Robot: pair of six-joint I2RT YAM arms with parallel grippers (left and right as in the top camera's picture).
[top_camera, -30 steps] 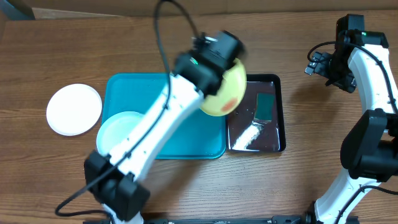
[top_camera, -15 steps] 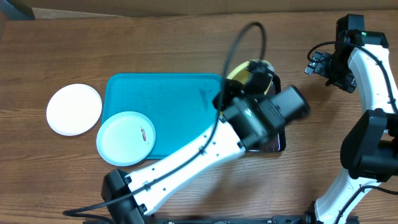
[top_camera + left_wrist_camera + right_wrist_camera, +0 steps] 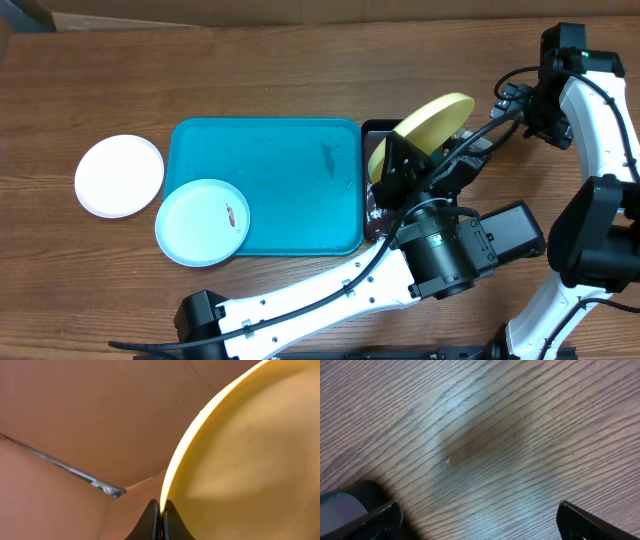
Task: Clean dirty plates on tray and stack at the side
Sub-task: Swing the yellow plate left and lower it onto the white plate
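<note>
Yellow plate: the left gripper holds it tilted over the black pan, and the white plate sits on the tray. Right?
No. The overhead view shows the white plate on the table, left of the tray, not on it. The left gripper does hold the yellow plate tilted over the black pan.

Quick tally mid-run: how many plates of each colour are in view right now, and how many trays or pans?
Yellow-green plate: 1
White plate: 1
Pale blue plate: 1
Turquoise tray: 1
Black pan: 1
Total: 5
</note>
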